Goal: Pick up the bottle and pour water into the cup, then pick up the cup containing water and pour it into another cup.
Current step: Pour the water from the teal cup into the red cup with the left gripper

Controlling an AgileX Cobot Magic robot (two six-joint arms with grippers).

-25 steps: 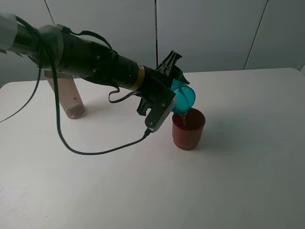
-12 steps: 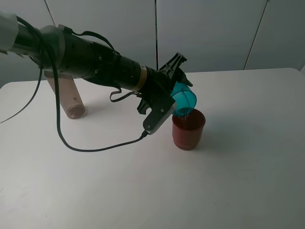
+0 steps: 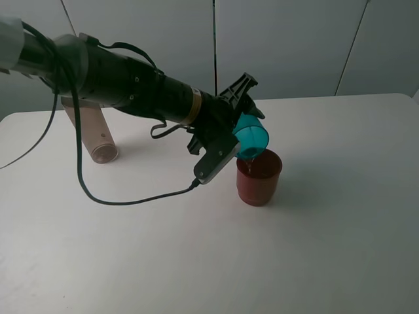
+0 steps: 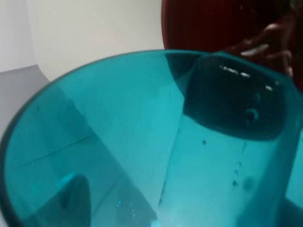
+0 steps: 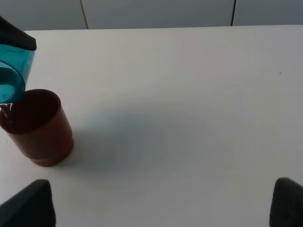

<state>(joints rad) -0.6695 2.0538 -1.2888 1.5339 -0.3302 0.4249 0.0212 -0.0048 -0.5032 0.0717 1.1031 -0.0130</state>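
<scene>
- The small translucent teal plastic tumbler (image 3: 251, 135) is held tipped in the closed left gripper (image 3: 243, 111), its lip over the near-left rim of the squat opaque dark red plastic cup (image 3: 258, 177).
- Compared with a second ago, the tumbler has been tipped a little further over, and the pour is still going on.
- The tall brownish clear plastic bottle (image 3: 91, 134) stands far left on the white table (image 3: 327, 248).
- The right gripper (image 5: 161, 208) is spread wide and holds nothing.
</scene>
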